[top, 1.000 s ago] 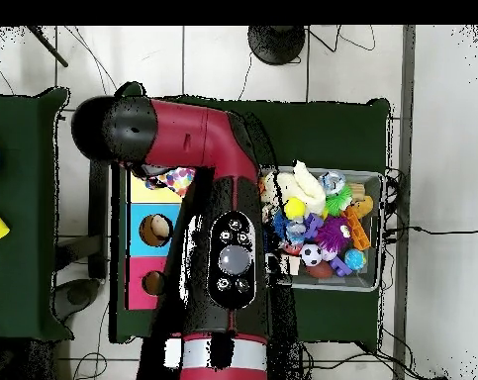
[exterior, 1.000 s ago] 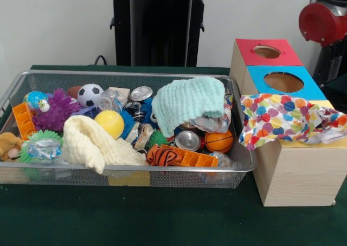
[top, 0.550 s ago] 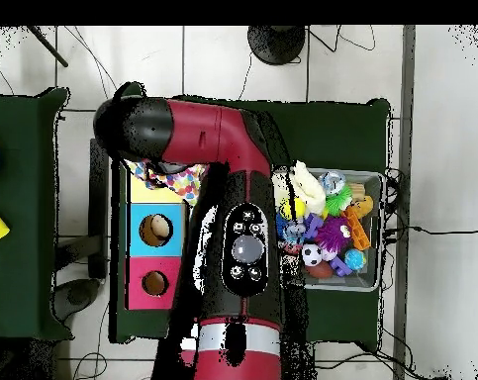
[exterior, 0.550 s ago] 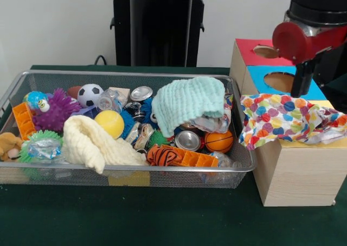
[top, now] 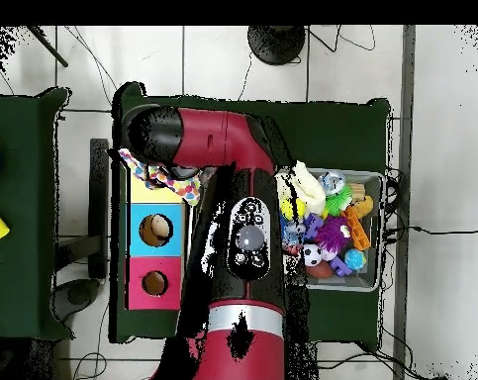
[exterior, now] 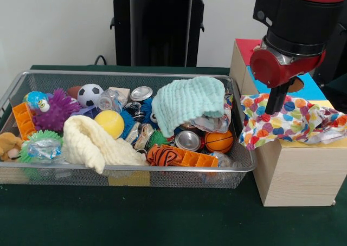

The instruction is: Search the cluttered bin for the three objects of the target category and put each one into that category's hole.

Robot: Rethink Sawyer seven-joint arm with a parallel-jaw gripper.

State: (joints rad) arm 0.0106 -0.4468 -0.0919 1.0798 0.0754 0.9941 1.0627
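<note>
Bin (exterior: 11,94) of balls, cans, 2 cloths (claw (exterior: 275,102) state unclear over patterned cloth (exterior: 293,118))

My red and black arm (exterior: 295,34) hangs low at the right, wrist pointing down; my pincer's state is unreadable.

Cluttered mesh bin (exterior: 124,175), three-holed wooden box (exterior: 293,170)

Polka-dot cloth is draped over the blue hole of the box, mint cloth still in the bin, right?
Not quite. In the front view the polka-dot cloth covers the yellow section of the box, not the blue hole. The mint cloth is in the bin.
</note>
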